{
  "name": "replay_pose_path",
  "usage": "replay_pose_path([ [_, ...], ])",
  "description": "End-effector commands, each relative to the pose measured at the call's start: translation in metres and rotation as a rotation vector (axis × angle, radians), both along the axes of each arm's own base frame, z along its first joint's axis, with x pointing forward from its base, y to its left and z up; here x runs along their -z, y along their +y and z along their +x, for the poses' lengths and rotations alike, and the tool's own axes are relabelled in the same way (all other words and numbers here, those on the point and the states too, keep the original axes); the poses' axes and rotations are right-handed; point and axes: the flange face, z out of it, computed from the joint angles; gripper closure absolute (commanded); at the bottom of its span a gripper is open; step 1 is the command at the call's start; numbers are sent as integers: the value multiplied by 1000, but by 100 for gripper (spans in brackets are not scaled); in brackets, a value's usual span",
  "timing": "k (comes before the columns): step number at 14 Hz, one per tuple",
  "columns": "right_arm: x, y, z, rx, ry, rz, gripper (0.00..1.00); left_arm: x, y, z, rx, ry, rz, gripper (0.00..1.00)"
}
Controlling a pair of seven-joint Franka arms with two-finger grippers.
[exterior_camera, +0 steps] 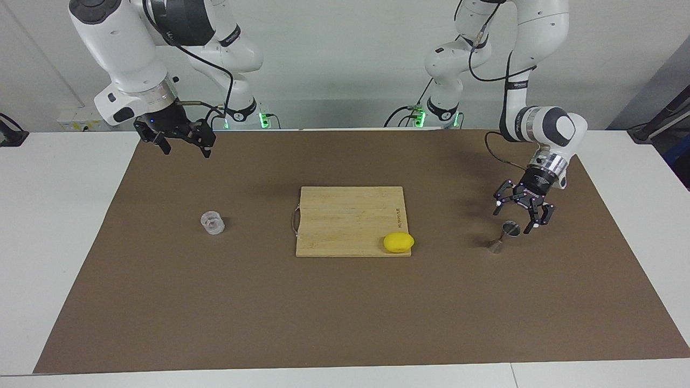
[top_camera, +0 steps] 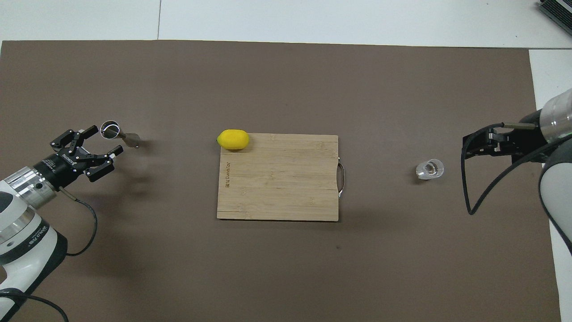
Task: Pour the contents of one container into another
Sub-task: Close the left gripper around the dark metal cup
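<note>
Matt brown mat (exterior_camera: 345, 312) over smooth white worktop (exterior_camera: 59, 226). Pale bamboo cutting board (exterior_camera: 345, 218), fine grain, thin metal handle. Glossy yellow lemon (exterior_camera: 398, 242). Clear thick glass cup (exterior_camera: 212, 222). Shiny steel jigger (exterior_camera: 503, 237). Matt black tools, glossy white arm shells.
</note>
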Motion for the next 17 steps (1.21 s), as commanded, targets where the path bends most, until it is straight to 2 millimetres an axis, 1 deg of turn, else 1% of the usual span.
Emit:
replay_pose_path([
  [1, -3, -6, -6, -11, 7, 22, 0, 1, -9, 9, -15, -27, 22, 1],
  [3, -4, -8, -5, -11, 1, 22, 0, 1, -8, 9, -17, -27, 22, 2],
  [6, -4, -8, -5, -11, -1, 22, 0, 4, -8, 9, -16, -22, 21, 10],
  [8, -4, -8, -6, -6, 3, 22, 0, 4, -7, 9, -18, -23, 23, 18],
  [9, -4, -8, -6, 0, 1, 22, 0, 4, -5, 8, -21, -21, 24, 24],
  [10, -5, -7, -6, 4, -2, 21, 0, 5, -3, 8, -27, -20, 27, 36],
  [12, -4, -7, -6, 23, -2, 20, 0, 5, 0, 8, -31, -20, 29, 90],
  [13, -5, -8, -5, 23, -3, 20, 0, 3, 0, 9, -31, -24, 29, 100],
  [14, -5, -8, -5, 23, -3, 20, 0, -4, 0, 16, -31, -41, 30, 100],
  [17, -5, -8, -5, 15, -5, 21, 0, -8, -5, 20, -15, -66, 39, 100],
])
